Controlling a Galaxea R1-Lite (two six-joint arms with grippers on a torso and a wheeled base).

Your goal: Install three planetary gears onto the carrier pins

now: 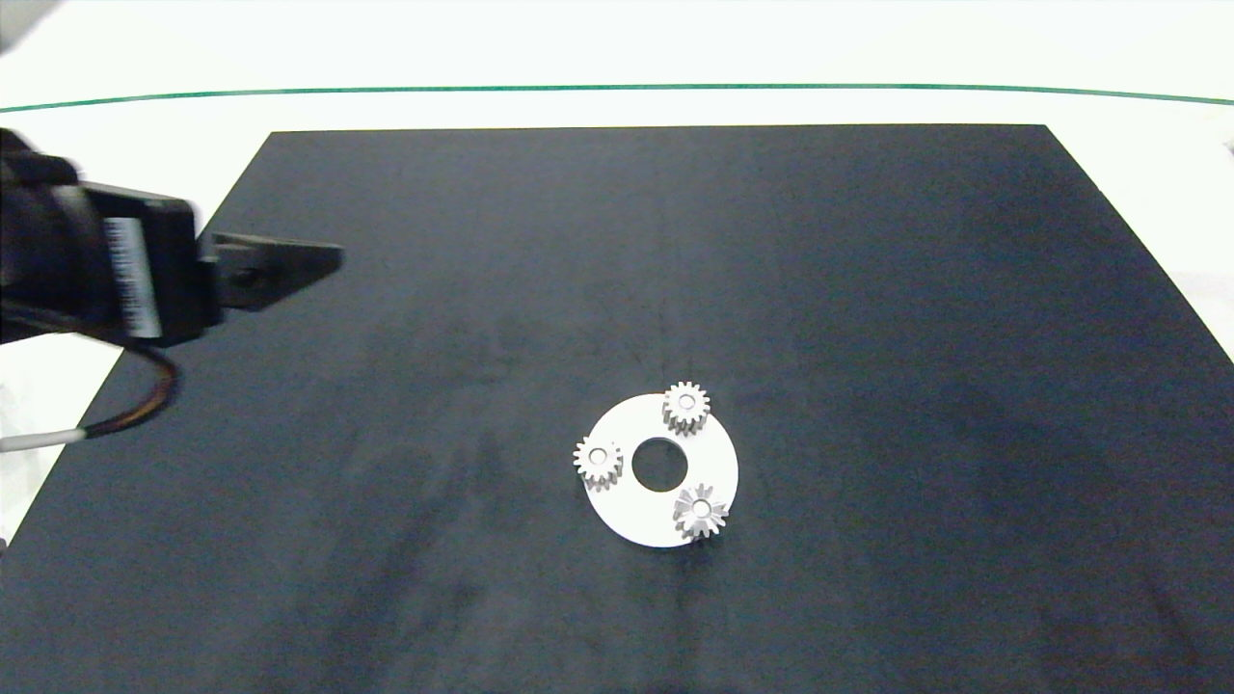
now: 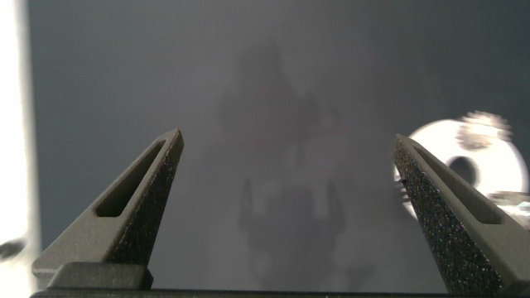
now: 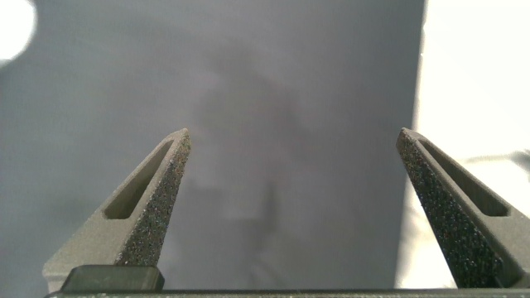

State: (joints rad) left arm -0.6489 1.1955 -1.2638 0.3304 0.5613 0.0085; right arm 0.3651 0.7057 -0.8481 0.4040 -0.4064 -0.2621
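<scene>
**All three gears on the disc; arms clear**

Three gears sit on the white disc (image 1: 661,470), spaced round its centre hole: far one (image 1: 685,409), left one (image 1: 598,463), near one (image 1: 701,511). Pins are hidden under them; each shows only as a pale spot in a gear's bore. Disc lies on the black mat (image 1: 617,289) covering the bench.

Left gripper (image 2: 287,170) hangs over the mat's left edge, well apart from the disc, jaws spread, empty. Right gripper (image 3: 294,170) is out of the head view, over the mat's edge, jaws spread, empty.

Judgement: install looks done. Near gear looks slightly tilted; check it is fully seated. If not, press straight down without nudging the disc.
</scene>
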